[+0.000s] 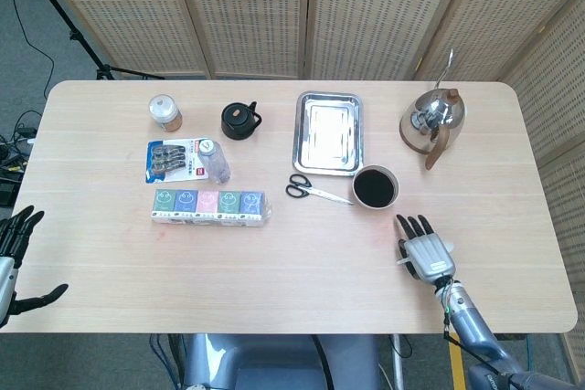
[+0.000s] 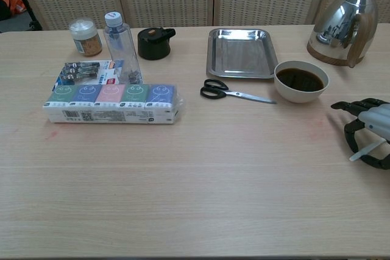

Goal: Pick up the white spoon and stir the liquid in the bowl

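Observation:
The white bowl (image 1: pixel 375 187) (image 2: pixel 300 81) of dark liquid stands right of the table's middle, next to the scissors. My right hand (image 1: pixel 423 249) (image 2: pixel 369 132) is at the table's front right, a little nearer me than the bowl, palm down with fingers curled. It grips the white spoon (image 2: pixel 366 150), whose handle pokes out slanted toward the lower left; a white tip (image 1: pixel 401 262) shows beside the hand in the head view. The spoon's bowl end is partly hidden. My left hand (image 1: pixel 13 258) hangs off the table's left edge, fingers spread, holding nothing.
Black-handled scissors (image 2: pixel 234 92) lie left of the bowl. Behind are a steel tray (image 2: pixel 241 52) and a kettle (image 2: pixel 340 22). At left stand a tissue pack (image 2: pixel 112 103), a bottle (image 2: pixel 119 45), a jar (image 2: pixel 85 36), a black pot (image 2: pixel 153 42) and a clip pack (image 2: pixel 82 72).

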